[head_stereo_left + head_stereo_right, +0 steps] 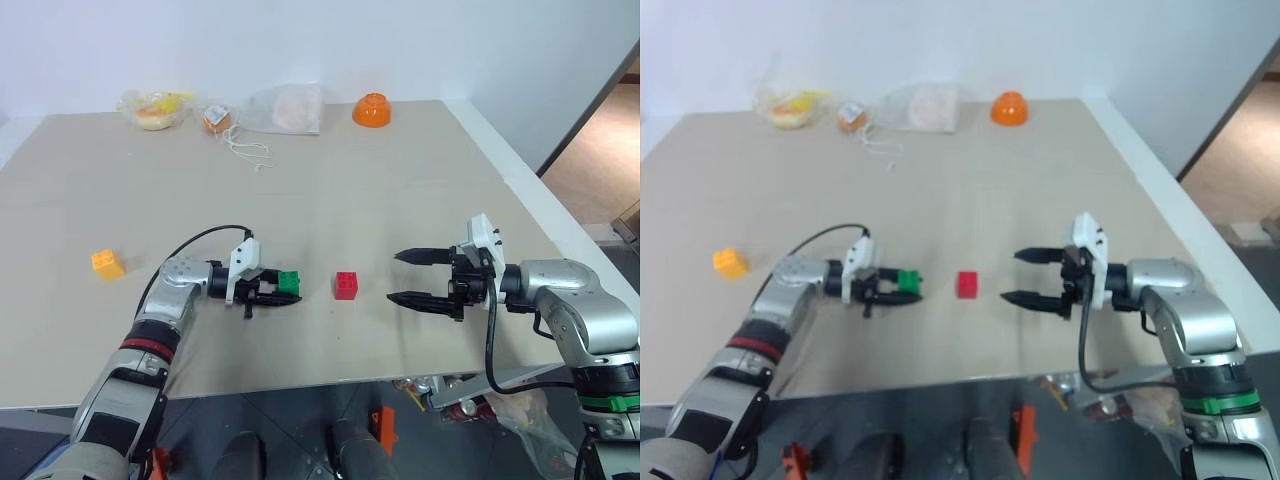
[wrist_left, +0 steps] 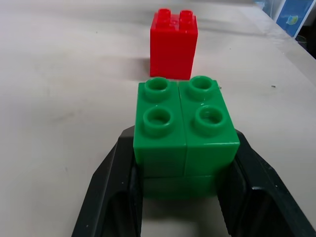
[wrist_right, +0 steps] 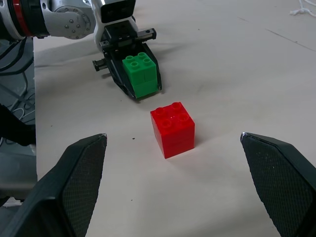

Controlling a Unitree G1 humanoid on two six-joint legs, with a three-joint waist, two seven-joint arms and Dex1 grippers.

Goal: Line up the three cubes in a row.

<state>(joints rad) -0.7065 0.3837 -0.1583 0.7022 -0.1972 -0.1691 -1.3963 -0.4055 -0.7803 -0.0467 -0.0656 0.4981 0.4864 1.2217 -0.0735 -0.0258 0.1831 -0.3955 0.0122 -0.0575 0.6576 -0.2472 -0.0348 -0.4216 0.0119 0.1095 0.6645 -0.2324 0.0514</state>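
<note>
The green cube (image 1: 289,282) is pinched between the fingers of my left gripper (image 1: 287,290), which is shut on it a short way left of the red cube (image 1: 346,285). Seen from the left wrist, the green cube (image 2: 183,133) sits between both black fingers with the red cube (image 2: 174,43) just beyond it. That red cube (image 3: 173,128) stands alone on the table, between my two grippers. My right gripper (image 1: 412,277) hovers open to its right, nothing between the fingers. The yellow-orange cube (image 1: 107,263) rests far off at the left side of the table.
Along the table's (image 1: 400,180) far edge lie an orange bowl (image 1: 371,109), a clear plastic bag (image 1: 288,108), a bag with yellow items (image 1: 155,108) and a small orange object with string (image 1: 218,120). The table's front edge runs just below both grippers.
</note>
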